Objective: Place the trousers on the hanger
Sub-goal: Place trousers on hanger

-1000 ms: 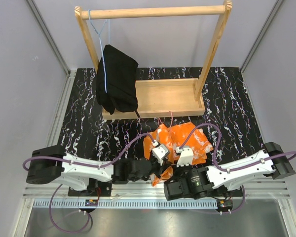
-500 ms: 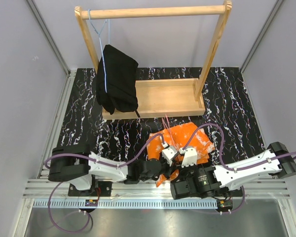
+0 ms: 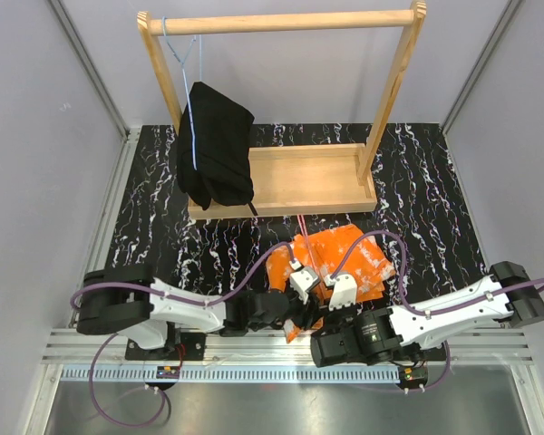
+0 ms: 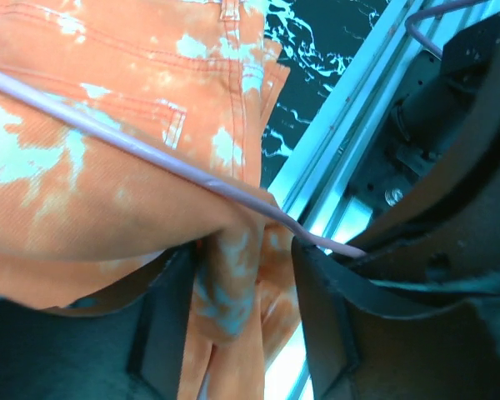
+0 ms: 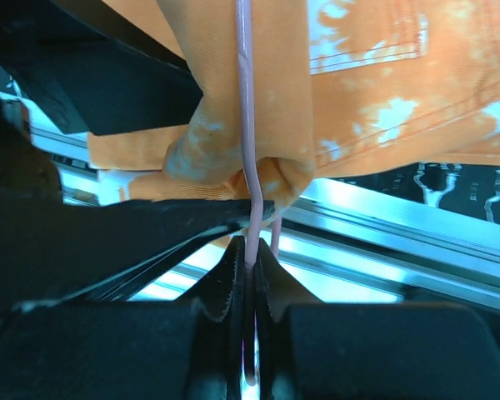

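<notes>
Trousers (image 4: 108, 125) between opening jaws of left tool (image 4: 237, 321); right tool (image 5: 250, 279) clamps hanger (image 5: 245, 125).

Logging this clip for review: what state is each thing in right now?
trousers: bunched on the table, not hung
hanger: wire lying across trousers
left gripper: opening around a trousers fold
right gripper: shut on hanger wire
black garment: hanging from rack on blue hanger

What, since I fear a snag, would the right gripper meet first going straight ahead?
Probably the left gripper's finger, directly beyond the right gripper tips, along the hanger it pinches; depth is unclear.
</notes>
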`<control>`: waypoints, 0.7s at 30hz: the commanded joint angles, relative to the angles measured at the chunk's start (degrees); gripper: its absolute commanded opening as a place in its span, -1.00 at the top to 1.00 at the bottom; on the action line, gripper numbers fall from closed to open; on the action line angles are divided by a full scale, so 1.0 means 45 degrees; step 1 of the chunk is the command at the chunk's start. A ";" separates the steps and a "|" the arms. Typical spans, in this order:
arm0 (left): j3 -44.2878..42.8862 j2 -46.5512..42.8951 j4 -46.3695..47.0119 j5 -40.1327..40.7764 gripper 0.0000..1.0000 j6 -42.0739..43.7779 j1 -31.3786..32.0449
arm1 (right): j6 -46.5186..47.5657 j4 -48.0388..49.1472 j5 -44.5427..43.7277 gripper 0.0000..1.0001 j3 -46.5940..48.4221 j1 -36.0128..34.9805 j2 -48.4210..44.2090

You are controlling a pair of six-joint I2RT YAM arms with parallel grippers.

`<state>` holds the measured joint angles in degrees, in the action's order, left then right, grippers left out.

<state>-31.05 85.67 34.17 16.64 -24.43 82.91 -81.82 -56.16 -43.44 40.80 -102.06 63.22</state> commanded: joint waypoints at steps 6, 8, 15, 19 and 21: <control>0.0590 -0.3000 -0.1616 0.0265 -0.15 0.0154 0.0090 | 0.0292 0.1777 -0.0093 1.00 -0.0023 -0.0093 0.0619; 0.0746 -0.3800 -0.2142 0.0441 -0.15 0.0213 0.0090 | 0.0175 0.1699 -0.0131 1.00 -0.0062 -0.0093 0.0619; 0.2464 -0.6301 -0.2342 0.2468 -0.19 -0.0215 0.0032 | 0.0038 0.1641 -0.0190 1.00 -0.0198 -0.0093 0.0248; 0.3266 -0.7103 -0.0764 0.3117 -0.21 -0.0879 -0.0007 | 0.0097 0.1660 -0.0151 1.00 -0.0179 -0.0093 0.0345; 0.3423 -0.7124 -0.0097 0.3312 -0.22 -0.1212 -0.0007 | 0.0136 0.1660 -0.0112 1.00 -0.0140 -0.0113 0.0462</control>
<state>-16.27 54.61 24.80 27.00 -26.85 83.05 -80.75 -50.63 -43.42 39.88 -102.06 65.36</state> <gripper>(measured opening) 0.604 0.075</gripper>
